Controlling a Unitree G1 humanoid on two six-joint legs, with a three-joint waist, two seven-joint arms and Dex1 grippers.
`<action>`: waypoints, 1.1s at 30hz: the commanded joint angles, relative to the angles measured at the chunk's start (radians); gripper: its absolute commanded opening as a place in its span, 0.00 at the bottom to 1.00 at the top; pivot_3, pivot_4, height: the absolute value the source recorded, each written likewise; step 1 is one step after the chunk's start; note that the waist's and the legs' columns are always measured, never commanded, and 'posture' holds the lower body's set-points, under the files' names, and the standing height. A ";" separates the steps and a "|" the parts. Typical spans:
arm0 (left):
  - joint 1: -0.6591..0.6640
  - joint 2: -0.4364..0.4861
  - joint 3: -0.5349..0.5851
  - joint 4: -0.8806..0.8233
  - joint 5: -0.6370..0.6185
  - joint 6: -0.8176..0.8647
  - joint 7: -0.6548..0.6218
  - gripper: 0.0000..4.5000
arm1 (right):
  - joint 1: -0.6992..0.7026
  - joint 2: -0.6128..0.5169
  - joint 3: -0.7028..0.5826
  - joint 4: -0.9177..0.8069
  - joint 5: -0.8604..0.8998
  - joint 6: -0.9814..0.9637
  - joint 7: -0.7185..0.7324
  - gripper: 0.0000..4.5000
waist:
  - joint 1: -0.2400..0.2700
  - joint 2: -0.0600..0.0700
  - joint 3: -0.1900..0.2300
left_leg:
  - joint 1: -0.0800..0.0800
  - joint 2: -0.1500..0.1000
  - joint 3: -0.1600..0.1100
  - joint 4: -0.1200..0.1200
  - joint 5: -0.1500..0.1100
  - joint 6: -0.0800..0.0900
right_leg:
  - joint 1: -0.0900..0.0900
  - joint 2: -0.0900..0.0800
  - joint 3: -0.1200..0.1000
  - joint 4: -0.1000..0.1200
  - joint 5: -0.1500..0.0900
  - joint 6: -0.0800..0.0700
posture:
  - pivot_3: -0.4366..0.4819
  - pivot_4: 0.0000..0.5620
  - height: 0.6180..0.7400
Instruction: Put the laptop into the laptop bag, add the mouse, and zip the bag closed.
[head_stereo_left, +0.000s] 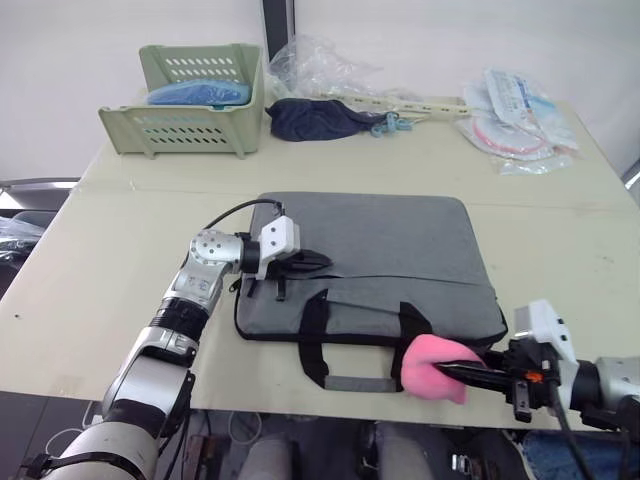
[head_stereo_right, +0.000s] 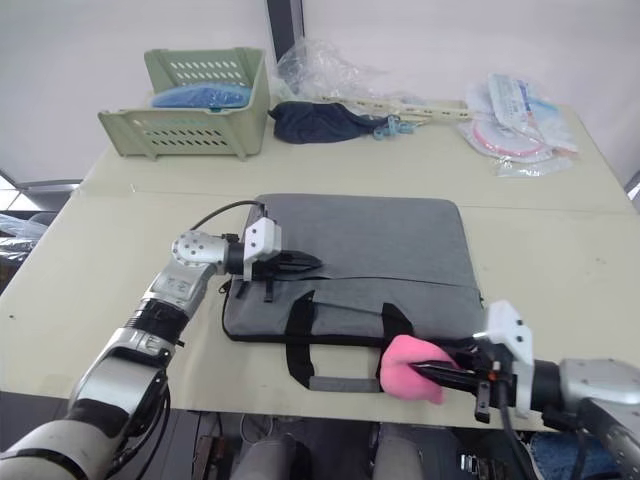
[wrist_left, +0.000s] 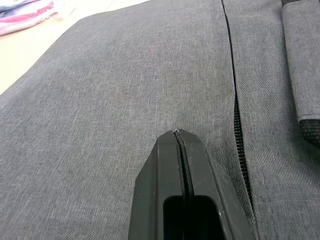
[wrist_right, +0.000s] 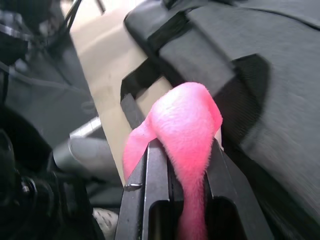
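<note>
While the left tool (head_stereo_left: 318, 262), fingers pressed together, rests on the bag (head_stereo_left: 400, 240) beside its zip (wrist_left: 237, 115), seemingly to steady it, the right tool (head_stereo_left: 470, 372) pinches a pink lump (head_stereo_left: 430, 366) against the bag's near corner by the tabletop (head_stereo_left: 120, 240) edge.

Two head views down over the laptop bag (head_stereo_left: 370, 265); each wrist view close along its own end effector.
</note>
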 joint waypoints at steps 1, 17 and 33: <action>0.079 0.026 -0.059 0.139 0.103 0.015 -0.013 0.00 | 0.034 -0.009 -0.096 0.010 0.042 0.007 0.025 0.00 | -0.002 0.001 0.000 | 0.000 0.000 0.000 0.000 0.000 0.001 | 0.000 0.000 0.000 0.000 0.000 0.000 | 0.48 0.27 1.00; 0.071 0.022 -0.072 0.185 0.127 -0.025 0.005 0.00 | 0.071 0.025 -0.209 0.251 0.064 0.000 0.024 0.00 | -0.002 0.006 -0.004 | 0.003 -0.001 0.001 0.000 -0.001 0.001 | 0.002 -0.002 0.001 -0.001 0.000 0.001 | 0.48 0.27 1.00; 0.063 0.016 -0.094 0.216 0.164 -0.061 0.016 0.00 | -0.214 0.176 -0.205 0.412 0.207 0.131 -0.373 0.00 | -0.003 0.011 -0.007 | 0.013 -0.002 0.003 -0.001 -0.001 0.001 | 0.003 -0.012 0.012 0.002 0.001 0.001 | 0.48 0.27 1.00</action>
